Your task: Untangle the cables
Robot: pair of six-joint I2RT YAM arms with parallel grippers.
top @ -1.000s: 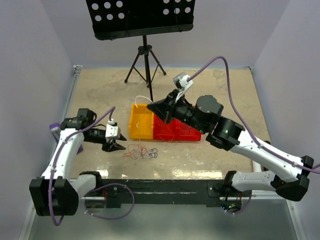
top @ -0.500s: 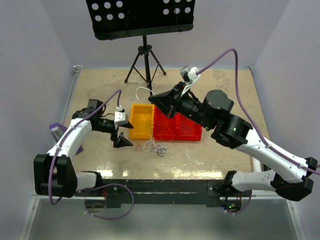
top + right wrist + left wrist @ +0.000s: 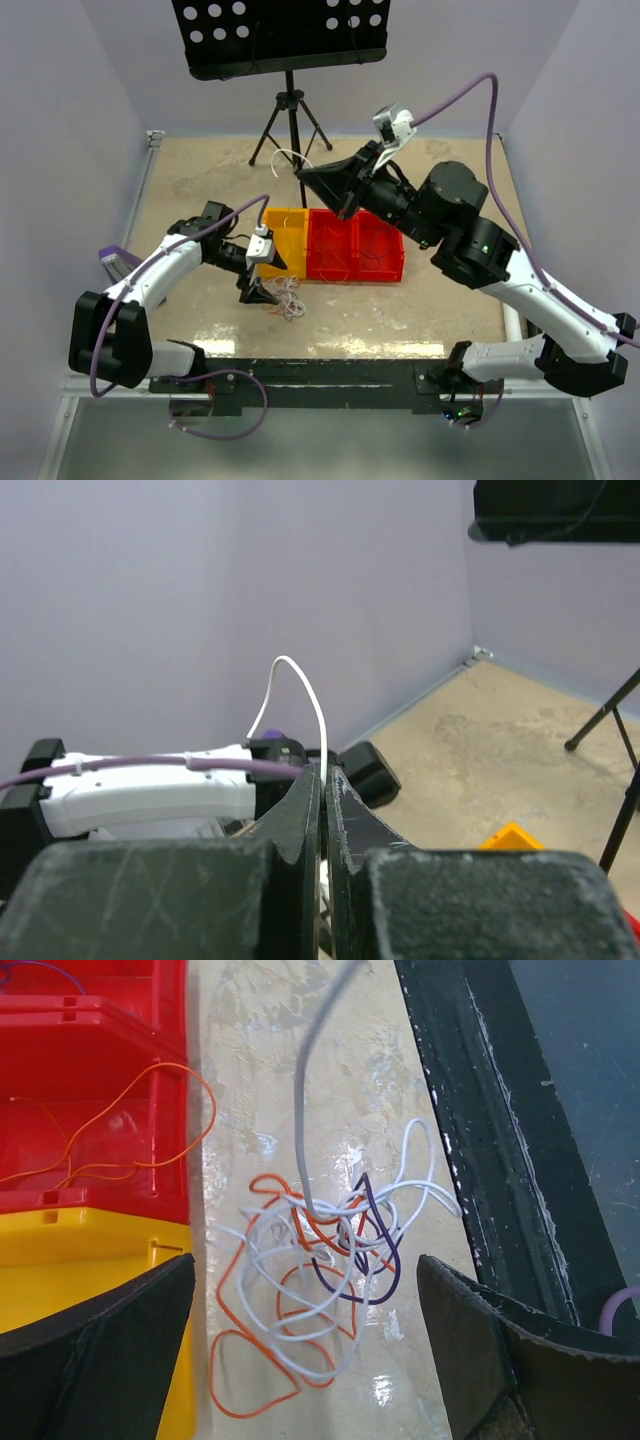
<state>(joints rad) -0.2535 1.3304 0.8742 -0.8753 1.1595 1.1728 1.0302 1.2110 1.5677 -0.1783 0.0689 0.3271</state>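
The cables (image 3: 330, 1260) lie as a small tangle of white, orange and purple wires on the table, just in front of the bins. My left gripper (image 3: 305, 1345) hovers open over the tangle, one finger on each side, gripping nothing; the top view shows this gripper (image 3: 262, 282) beside the cables (image 3: 287, 300). One white cable (image 3: 305, 1110) rises out of the tangle. My right gripper (image 3: 323, 780) is shut on that white cable (image 3: 300, 680), which loops above the jaws. Seen from the top, the right gripper (image 3: 312, 178) is raised behind the bins.
A yellow bin (image 3: 284, 245) and a red bin (image 3: 358, 250) stand side by side mid-table; a loose orange wire (image 3: 130, 1130) lies in the red one. A black tripod stand (image 3: 290, 120) is at the back. The dark table edge rail (image 3: 480, 1140) runs close beside the tangle.
My left gripper has opened and swung right to sit over the tangle. The right gripper has lifted up and back, drawing the white cable with it.
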